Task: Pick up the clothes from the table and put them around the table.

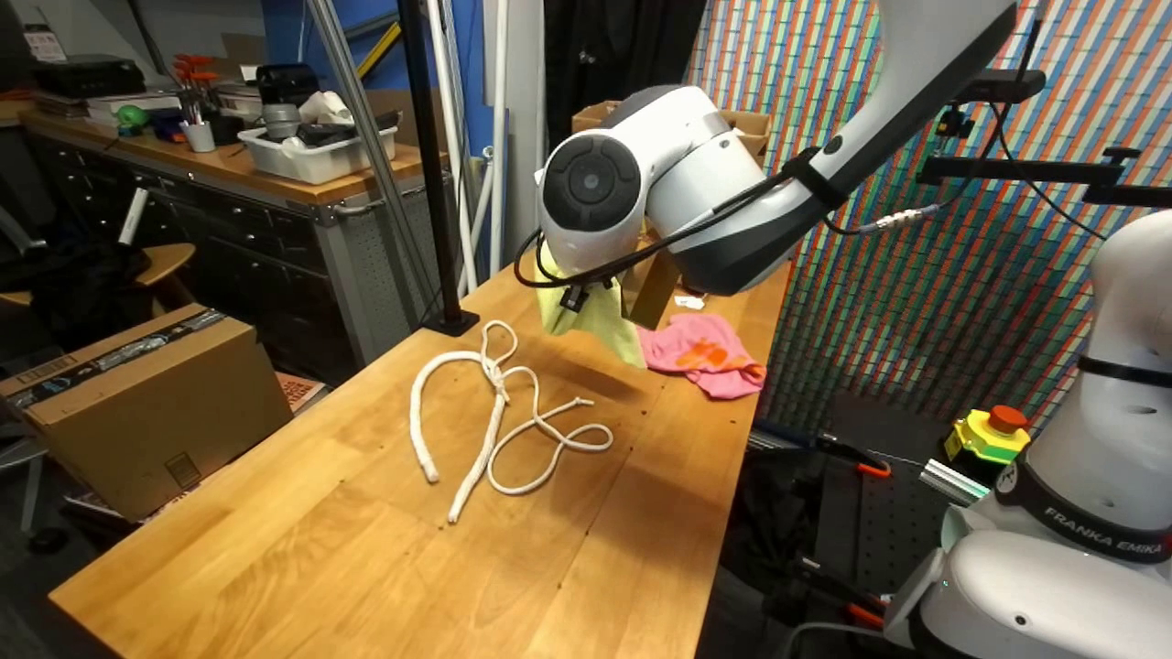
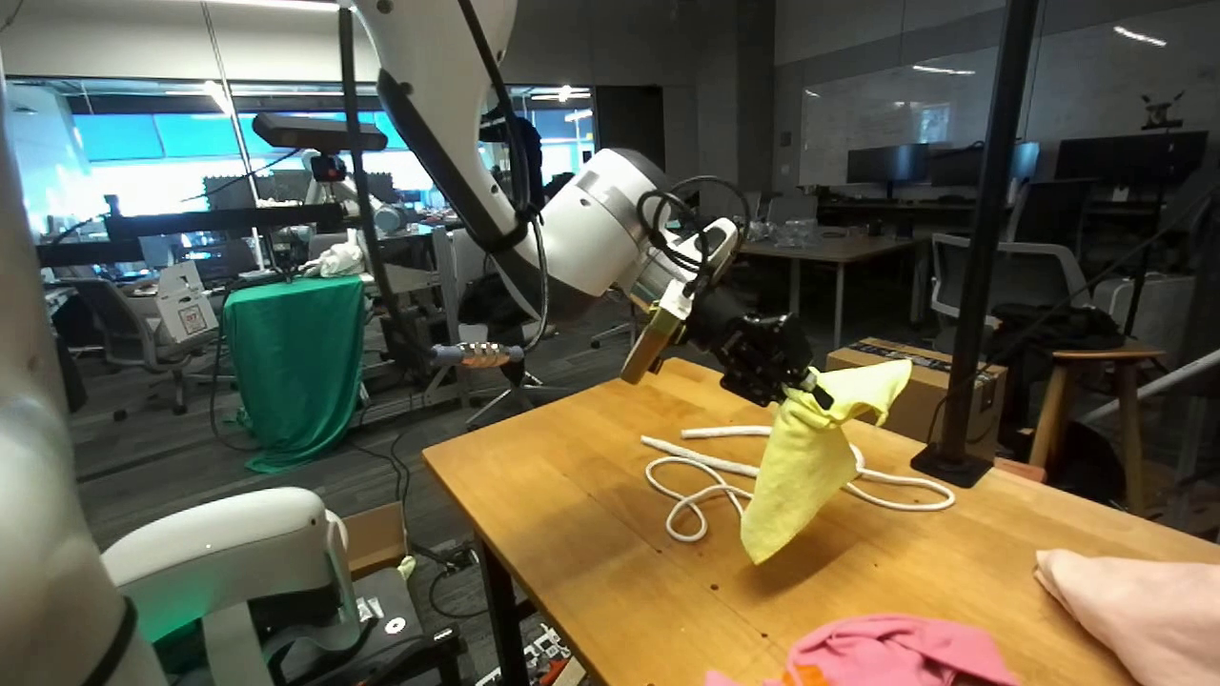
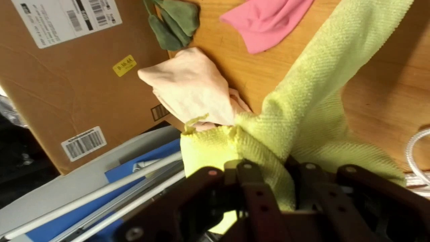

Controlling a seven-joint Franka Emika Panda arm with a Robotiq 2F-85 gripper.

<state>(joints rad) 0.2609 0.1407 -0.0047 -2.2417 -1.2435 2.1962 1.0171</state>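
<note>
Closest in the wrist view we have the claw, its fingers pinching the yellow-green cloth — we see fabric bunched between them. In both exterior views we find this cloth hanging loosely above the counter. We record the pink cloth, marked with orange, lying crumpled on the counter. We note the pale cloth there too, apart from the pink one and beside a cardboard box. White rope lies on the counter — partly looped.
</note>
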